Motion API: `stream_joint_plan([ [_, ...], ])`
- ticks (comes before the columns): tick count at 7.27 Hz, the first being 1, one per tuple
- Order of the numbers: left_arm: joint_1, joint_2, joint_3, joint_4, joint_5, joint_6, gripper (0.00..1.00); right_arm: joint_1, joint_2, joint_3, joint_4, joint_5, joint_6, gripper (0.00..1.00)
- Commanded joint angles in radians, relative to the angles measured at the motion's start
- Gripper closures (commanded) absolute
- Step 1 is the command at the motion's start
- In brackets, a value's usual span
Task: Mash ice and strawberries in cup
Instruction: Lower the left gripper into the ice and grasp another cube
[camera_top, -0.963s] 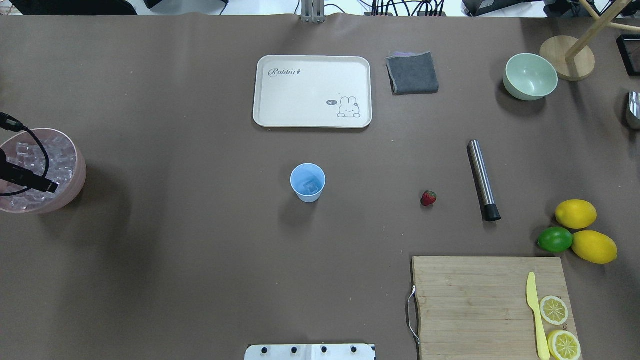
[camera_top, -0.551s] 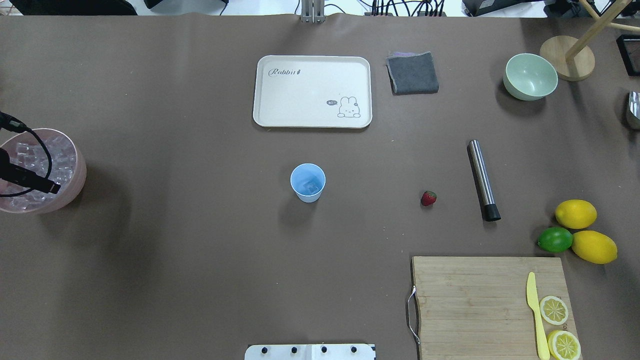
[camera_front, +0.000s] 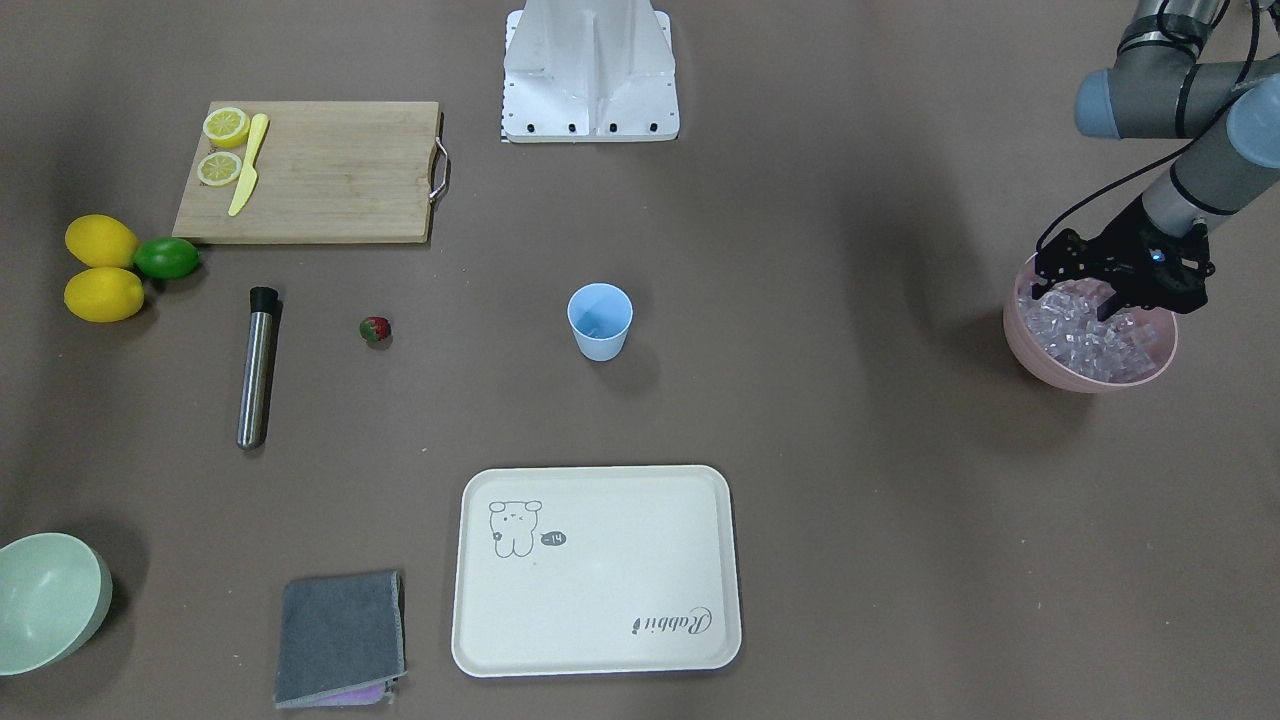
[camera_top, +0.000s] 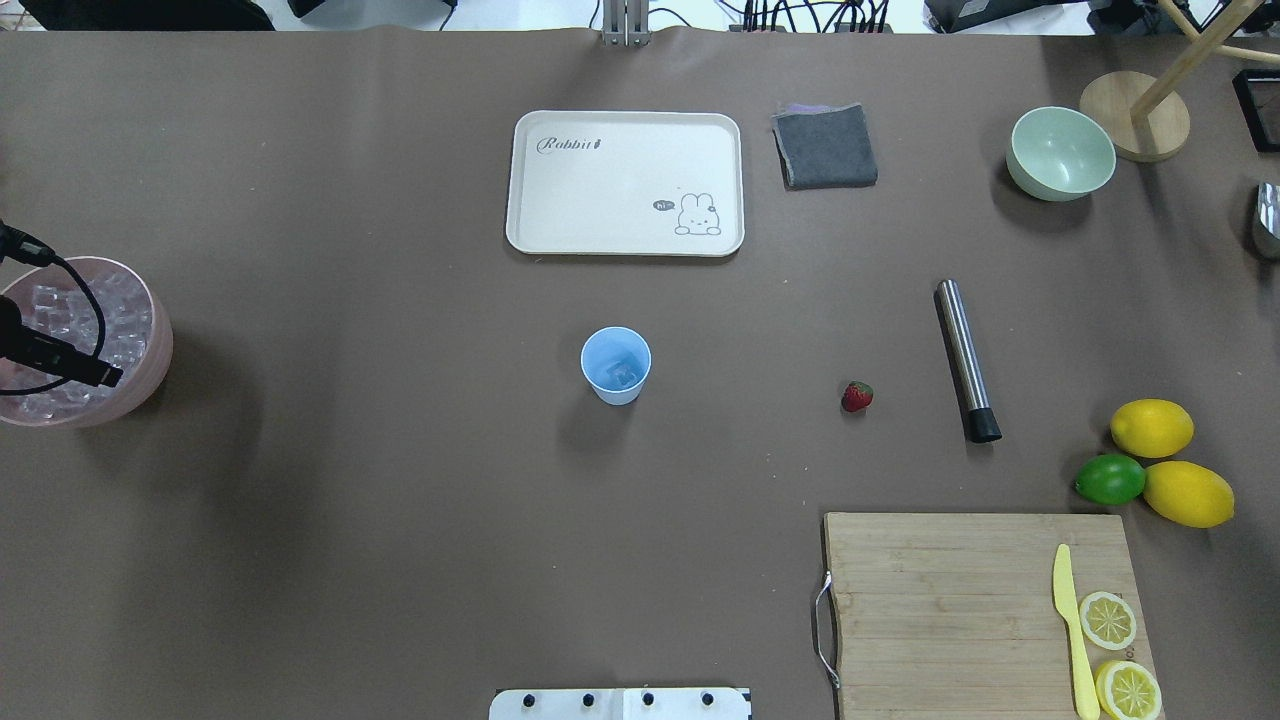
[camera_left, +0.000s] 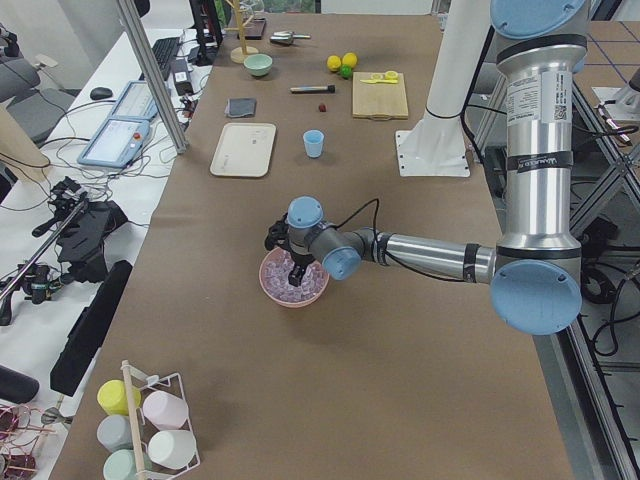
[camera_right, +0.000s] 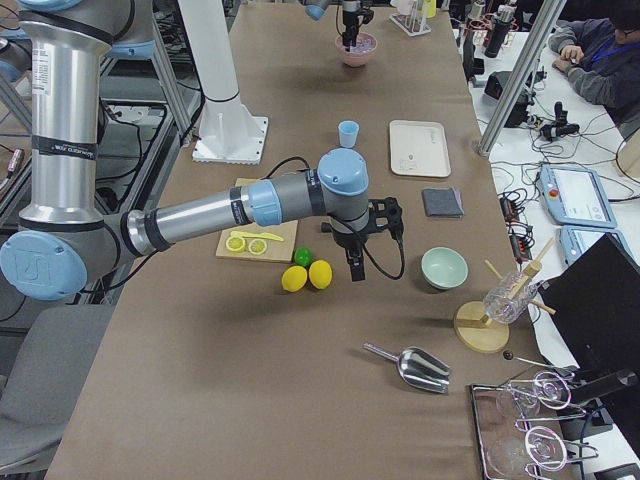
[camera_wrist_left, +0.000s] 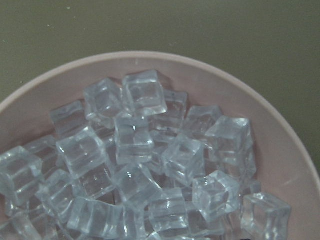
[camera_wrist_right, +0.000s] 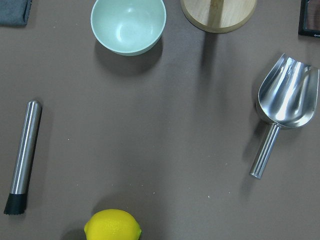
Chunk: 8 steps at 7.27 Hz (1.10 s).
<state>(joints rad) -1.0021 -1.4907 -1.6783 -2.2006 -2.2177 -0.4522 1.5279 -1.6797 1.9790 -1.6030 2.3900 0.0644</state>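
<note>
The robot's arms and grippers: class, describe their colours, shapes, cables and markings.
The left arm and right arm are silver tubes with light blue joint caps and black bands. The left gripper and right gripper are black, two-fingered, each with a looping black cable.

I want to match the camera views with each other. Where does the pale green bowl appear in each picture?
Front-facing: pale green bowl in the bottom left corner.
Overhead: bowl at upper right.
Exterior left: bowl at the far end, top left.
Exterior right: bowl right of centre.
Left wrist: not in it.
Right wrist: bowl at the top, left of centre.
Shared landmark: the grey cloth, near the bowl in those five views.
</note>
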Motion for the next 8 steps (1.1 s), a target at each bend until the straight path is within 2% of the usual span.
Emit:
stream_joint_plan([
  [1,0.000,0.003,0.000,-0.004,0.006,0.001,0.21,0.000,0.000,0.001,0.000,0.000,-0.002,0.00],
  [3,0.000,0.006,0.000,-0.004,0.007,0.001,0.24,0.000,0.000,0.001,0.000,0.000,-0.002,0.00],
  [5,0.000,0.006,0.000,-0.004,0.006,0.001,0.48,0.000,0.000,0.000,0.000,0.000,-0.002,0.00],
  [8,0.000,0.006,-0.015,-0.001,0.000,0.001,0.75,0.000,0.000,0.001,0.000,0.001,-0.002,0.00],
])
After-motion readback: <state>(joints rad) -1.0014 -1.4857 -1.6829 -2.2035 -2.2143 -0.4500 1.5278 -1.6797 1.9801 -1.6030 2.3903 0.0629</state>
